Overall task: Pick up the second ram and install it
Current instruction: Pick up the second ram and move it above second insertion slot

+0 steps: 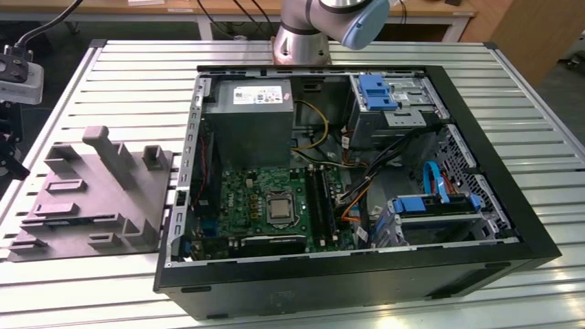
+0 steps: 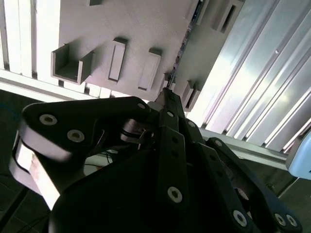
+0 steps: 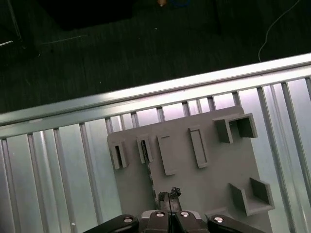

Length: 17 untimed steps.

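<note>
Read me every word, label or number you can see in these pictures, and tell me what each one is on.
Label on the power supply: there is print, but it is too small to read.
Motherboard: any print is too small to tell.
Grey fixture in the first wrist view: no writing shows.
No text can be quoted from any view.
</note>
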Each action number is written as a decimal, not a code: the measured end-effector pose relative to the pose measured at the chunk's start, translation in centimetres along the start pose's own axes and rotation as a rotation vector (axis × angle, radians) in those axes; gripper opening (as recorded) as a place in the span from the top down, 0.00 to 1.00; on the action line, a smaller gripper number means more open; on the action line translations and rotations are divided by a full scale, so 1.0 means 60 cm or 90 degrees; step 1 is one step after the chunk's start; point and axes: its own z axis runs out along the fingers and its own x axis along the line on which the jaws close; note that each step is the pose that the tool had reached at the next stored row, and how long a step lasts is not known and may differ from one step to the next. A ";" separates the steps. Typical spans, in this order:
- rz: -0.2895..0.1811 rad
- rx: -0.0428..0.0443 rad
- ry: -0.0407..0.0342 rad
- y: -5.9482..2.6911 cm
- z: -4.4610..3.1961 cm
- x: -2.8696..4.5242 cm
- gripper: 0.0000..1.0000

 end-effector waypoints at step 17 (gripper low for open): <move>-0.042 -0.0029 0.0038 -0.018 0.030 -0.001 0.90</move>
